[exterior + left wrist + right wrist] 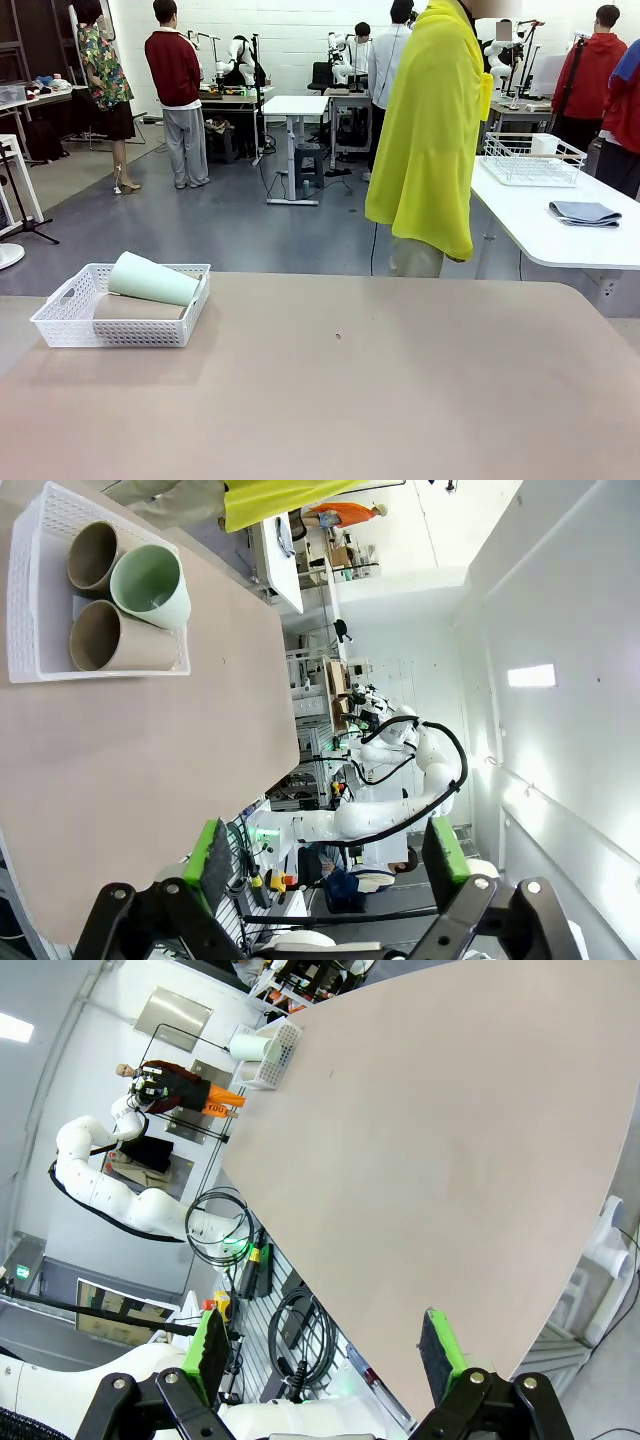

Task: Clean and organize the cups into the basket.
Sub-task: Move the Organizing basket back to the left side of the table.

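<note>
Bare tan table (380,390), white lattice basket (60,322) of cups (152,279) far ahead of the left gripper (332,860), right gripper (325,1352) over the table's edge, both spread empty.

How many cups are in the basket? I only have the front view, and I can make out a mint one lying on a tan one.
Observer: Three. The left wrist view looks into their mouths: two tan cups side by side and the mint cup lying on top of them, all in the basket.
Operator: Where are the grippers? Are they carrying anything?
Observer: The left gripper is open with nothing between its pads, off the table edge and away from the basket.
Operator: And the right one?
Observer: The right gripper is open and empty too, off the table edge.
</note>
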Tool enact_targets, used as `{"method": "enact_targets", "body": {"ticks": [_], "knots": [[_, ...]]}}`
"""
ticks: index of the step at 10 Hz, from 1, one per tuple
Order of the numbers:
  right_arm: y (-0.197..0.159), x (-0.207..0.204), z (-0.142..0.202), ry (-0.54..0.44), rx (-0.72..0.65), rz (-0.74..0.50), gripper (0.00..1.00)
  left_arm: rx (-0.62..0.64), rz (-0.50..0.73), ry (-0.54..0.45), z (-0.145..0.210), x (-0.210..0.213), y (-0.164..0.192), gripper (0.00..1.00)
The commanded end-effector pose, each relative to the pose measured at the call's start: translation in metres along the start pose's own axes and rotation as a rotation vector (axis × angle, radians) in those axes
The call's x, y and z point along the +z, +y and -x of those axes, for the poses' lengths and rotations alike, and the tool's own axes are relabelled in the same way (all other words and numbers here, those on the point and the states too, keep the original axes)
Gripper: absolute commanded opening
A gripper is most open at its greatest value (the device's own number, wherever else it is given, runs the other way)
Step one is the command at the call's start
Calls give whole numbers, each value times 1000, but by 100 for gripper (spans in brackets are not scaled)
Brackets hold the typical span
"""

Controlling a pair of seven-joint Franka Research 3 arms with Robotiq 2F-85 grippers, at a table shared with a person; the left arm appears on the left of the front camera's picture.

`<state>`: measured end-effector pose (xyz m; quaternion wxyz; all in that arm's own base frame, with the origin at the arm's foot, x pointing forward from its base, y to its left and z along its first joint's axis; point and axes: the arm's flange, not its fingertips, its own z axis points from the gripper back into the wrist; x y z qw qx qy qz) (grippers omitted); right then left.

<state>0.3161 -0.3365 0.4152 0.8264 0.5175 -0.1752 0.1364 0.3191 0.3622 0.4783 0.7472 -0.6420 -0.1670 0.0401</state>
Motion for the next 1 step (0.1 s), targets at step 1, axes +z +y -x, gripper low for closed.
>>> {"method": "enact_targets", "body": {"ticks": [1], "knots": [[2, -2, 2, -5, 12, -1, 100, 7, -11, 9, 0, 3, -1, 100]]}}
